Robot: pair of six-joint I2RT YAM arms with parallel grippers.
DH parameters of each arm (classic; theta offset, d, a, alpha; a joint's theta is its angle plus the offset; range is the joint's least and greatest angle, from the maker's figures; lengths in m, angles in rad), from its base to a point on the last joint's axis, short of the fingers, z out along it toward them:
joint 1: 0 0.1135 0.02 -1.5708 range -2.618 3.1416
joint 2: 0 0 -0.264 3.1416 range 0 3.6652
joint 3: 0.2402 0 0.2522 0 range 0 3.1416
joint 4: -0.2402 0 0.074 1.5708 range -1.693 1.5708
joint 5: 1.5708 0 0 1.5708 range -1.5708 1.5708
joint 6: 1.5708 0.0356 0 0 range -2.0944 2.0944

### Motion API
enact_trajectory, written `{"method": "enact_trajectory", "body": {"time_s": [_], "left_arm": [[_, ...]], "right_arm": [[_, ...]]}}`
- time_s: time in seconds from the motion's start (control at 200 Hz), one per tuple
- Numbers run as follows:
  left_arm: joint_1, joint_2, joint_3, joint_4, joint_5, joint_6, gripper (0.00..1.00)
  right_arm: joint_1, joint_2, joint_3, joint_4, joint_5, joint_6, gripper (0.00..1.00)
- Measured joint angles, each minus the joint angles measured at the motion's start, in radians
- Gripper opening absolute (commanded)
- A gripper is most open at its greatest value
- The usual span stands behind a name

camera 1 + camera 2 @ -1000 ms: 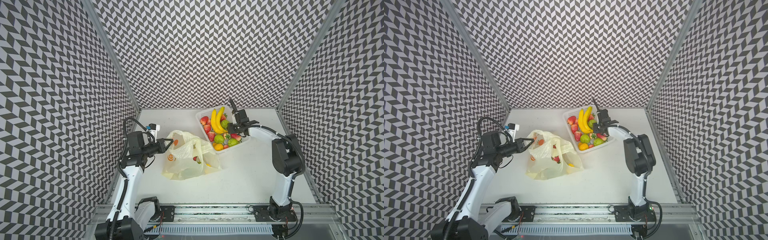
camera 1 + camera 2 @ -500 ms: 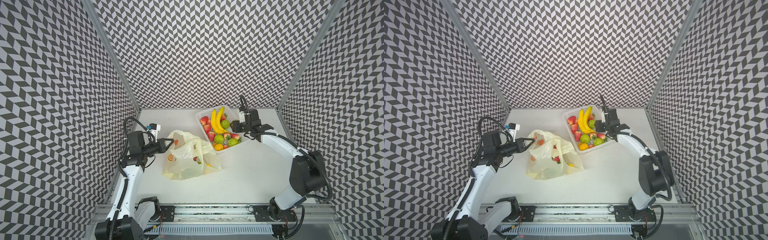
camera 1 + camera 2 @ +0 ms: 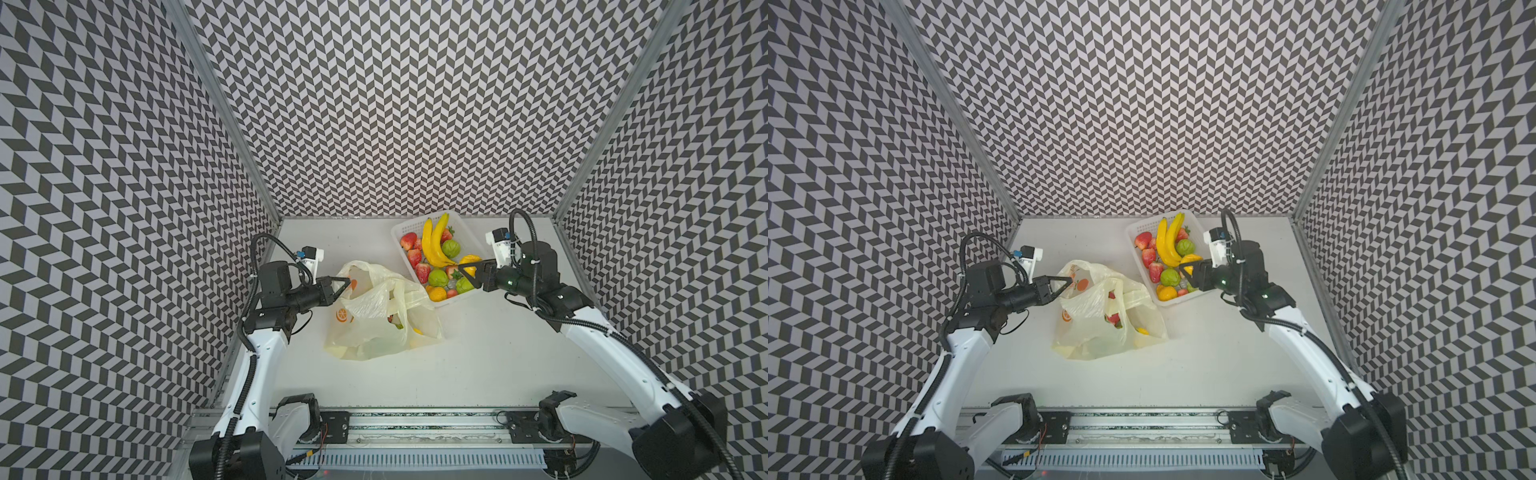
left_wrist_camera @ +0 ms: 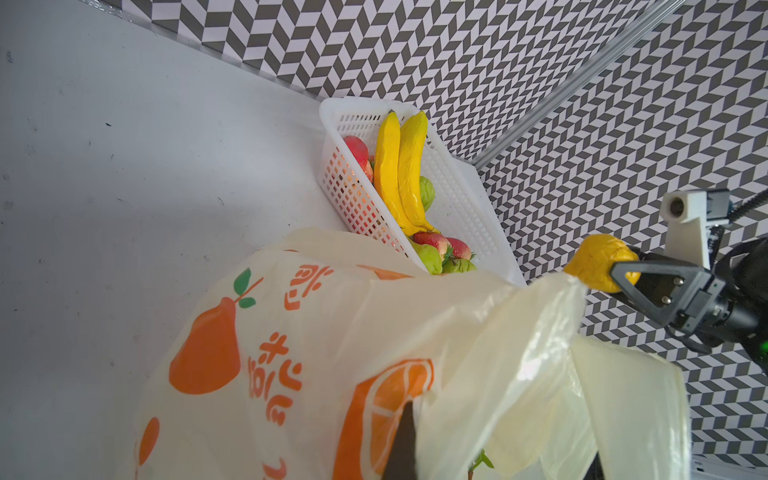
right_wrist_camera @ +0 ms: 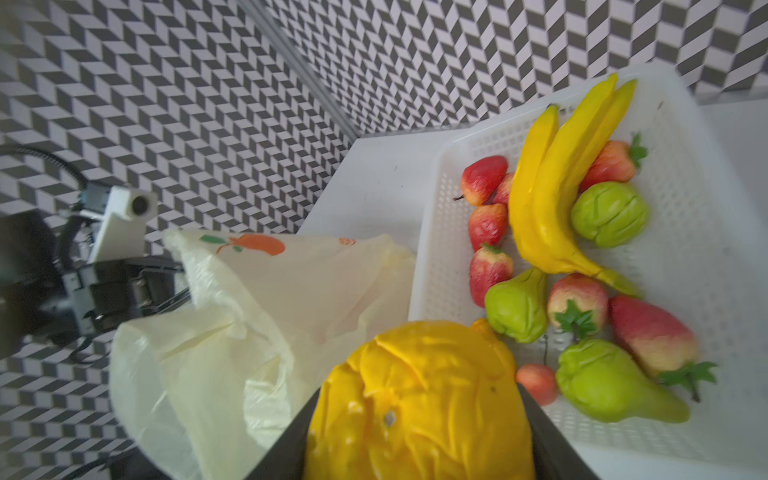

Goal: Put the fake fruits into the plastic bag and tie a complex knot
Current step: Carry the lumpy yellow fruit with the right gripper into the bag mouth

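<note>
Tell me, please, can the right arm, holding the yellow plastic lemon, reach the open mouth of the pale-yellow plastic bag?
Probably yes: the left gripper holds the bag open; nothing stands between the lemon in the right gripper and the mouth.

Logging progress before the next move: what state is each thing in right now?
Pale-yellow printed plastic bag: untied, mouth held up open, a few fruits inside.
Left tool: shut on the bag's rim.
Right tool: shut on a yellow plastic lemon.
Lemon: gripped, not yet in the bag.
White perforated plastic basket: upright, holding bananas, strawberries, green pears.
</note>
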Motion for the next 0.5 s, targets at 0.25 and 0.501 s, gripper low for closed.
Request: {"method": "enact_trajectory", "body": {"time_s": [0.25, 0.501], "left_arm": [[-0.008, 0.0, -0.013, 0.0, -0.002, 0.0, 0.0], [-0.022, -0.01, -0.03, 0.0, -0.002, 0.001, 0.0]], "right_arm": [[0.224, -0.127, -0.201, 0.08, -0.069, 0.158, 0.44], [0.359, -0.063, -0.254, 0.189, -0.056, 0.246, 0.44]]}}
